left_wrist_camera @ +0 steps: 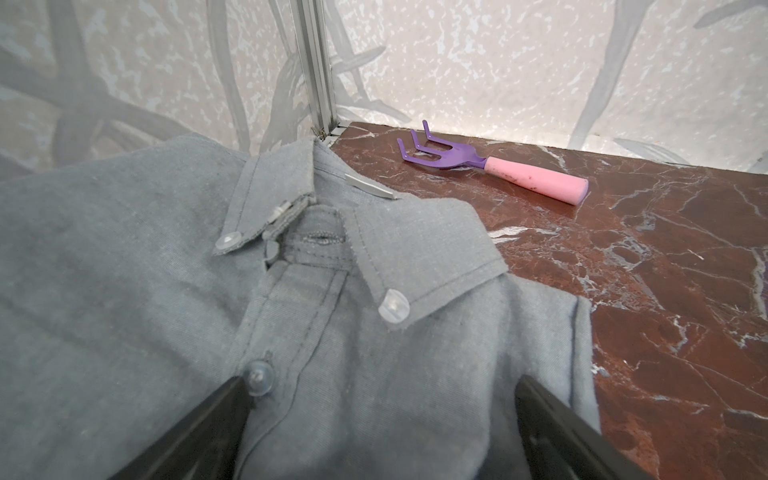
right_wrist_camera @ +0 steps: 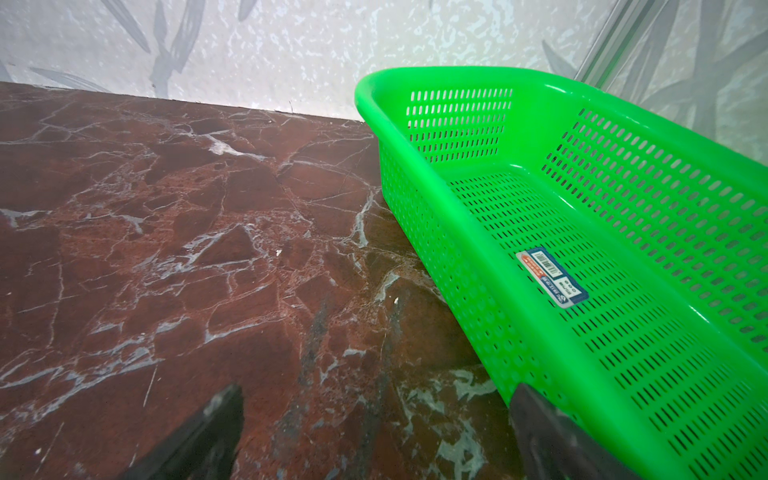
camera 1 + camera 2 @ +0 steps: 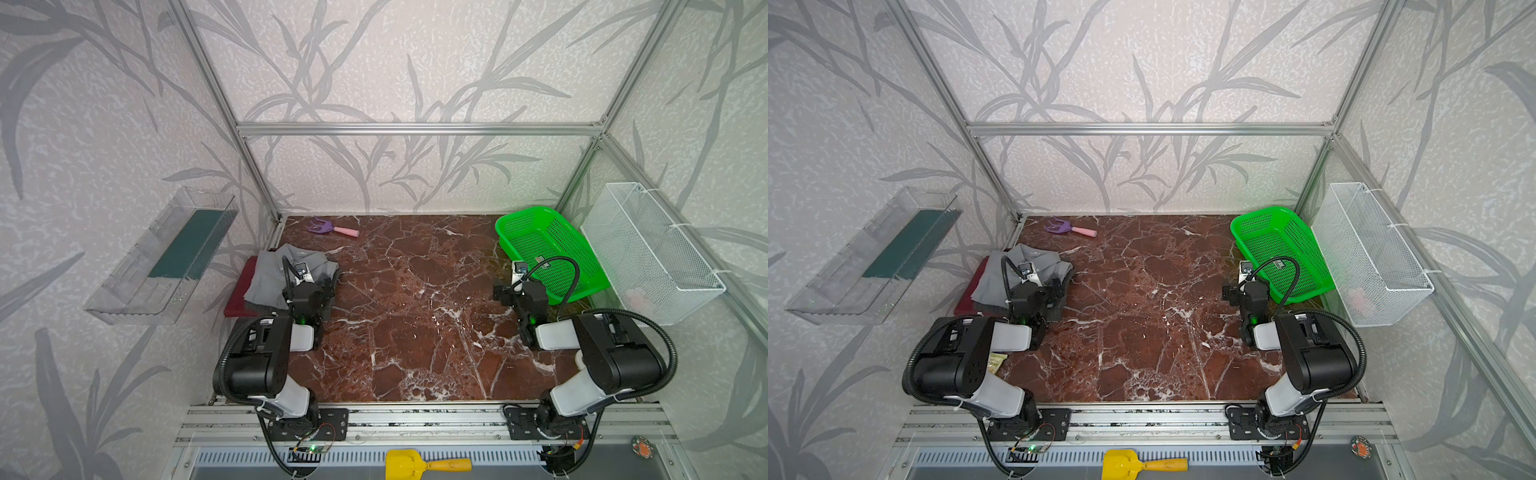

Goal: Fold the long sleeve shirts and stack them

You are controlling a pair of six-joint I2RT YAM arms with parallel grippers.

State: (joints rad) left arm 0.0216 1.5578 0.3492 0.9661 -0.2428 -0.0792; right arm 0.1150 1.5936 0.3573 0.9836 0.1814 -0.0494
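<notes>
Basket (image 2: 665,199) sits beside gaping right gripper (image 2: 376,399); left gripper (image 1: 382,386), gaping too, perhaps touches grey shirt (image 1: 124,270).

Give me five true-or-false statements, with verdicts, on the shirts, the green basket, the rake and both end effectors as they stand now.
1. The light grey shirt lies on top of a maroon shirt. True.
2. The green basket holds a shirt. False: it holds only a sticker.
3. The left end effector is open over the light grey shirt. True.
4. The right end effector grips a shirt. False: it is open, holding nothing, beside the green basket.
5. The purple rake lies on the light grey shirt. False: it lies on the table, apart from it.
</notes>
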